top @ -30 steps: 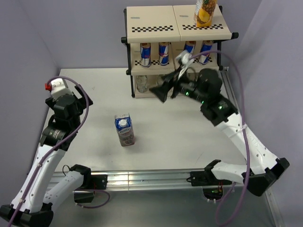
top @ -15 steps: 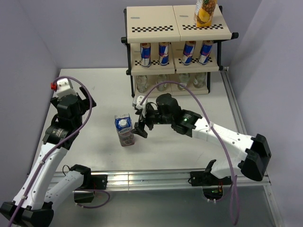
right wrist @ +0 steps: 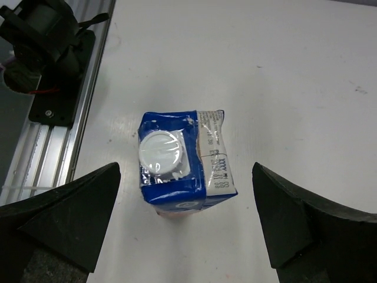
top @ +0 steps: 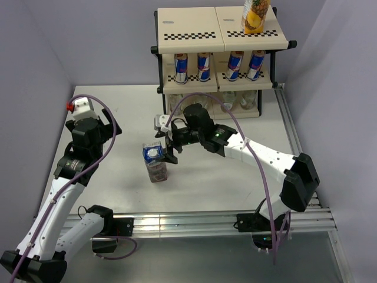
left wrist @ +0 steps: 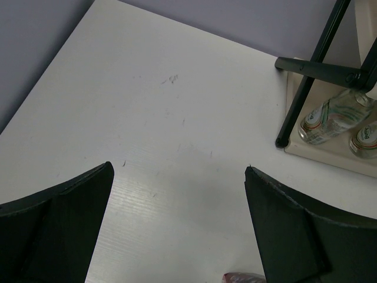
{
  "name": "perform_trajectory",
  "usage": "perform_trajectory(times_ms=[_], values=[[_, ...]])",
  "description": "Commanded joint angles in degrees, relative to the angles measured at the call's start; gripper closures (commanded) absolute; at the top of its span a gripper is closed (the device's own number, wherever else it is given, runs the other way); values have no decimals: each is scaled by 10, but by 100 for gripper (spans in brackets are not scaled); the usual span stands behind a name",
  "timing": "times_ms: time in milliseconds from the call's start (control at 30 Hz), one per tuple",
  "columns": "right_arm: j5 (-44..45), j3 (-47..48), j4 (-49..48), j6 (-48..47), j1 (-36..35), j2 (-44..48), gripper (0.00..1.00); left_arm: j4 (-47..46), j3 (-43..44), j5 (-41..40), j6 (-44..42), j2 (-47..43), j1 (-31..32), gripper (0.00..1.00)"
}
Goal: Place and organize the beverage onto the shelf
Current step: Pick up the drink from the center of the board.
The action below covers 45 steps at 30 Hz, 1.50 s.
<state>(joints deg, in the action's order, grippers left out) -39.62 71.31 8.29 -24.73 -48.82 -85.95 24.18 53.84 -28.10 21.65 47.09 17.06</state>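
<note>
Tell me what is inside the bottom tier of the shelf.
Only clear plastic bottles show there, on the bottom board of the shelf, under the cans. The right arm covers the tier's middle in the top view, so their full count cannot be read.

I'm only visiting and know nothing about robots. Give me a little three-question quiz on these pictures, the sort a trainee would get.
1. Multiple choice: which tier of the shelf holds the four blue-and-silver cans? A top, B middle, C bottom.
2. True or false: the right gripper is open, and the blue-topped carton stands untouched between its jaws.
3. Fill in: the yellow carton stands on the shelf's ___ tier.
Key: 1 B. 2 true. 3 top.
</note>
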Motion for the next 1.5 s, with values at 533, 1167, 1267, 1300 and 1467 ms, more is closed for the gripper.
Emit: perform_trajectory(times_ms=[533, 1167, 1267, 1300, 1467], values=[[-100, 53, -20, -10, 13, -76, 59, -32, -1, 54, -22, 5, -3, 1], [390, 103, 100, 282, 114, 176, 86, -266, -58, 284, 88, 52, 55, 0], [441, 148, 163, 279, 135, 175, 88, -420, -116, 196, 25, 87, 170, 1], [451, 158, 177, 279, 139, 174, 89, -457, -141, 190, 9, 96, 224, 1], [475, 191, 222, 292, 149, 193, 92, -684, -182, 253, -89, 161, 326, 1]])
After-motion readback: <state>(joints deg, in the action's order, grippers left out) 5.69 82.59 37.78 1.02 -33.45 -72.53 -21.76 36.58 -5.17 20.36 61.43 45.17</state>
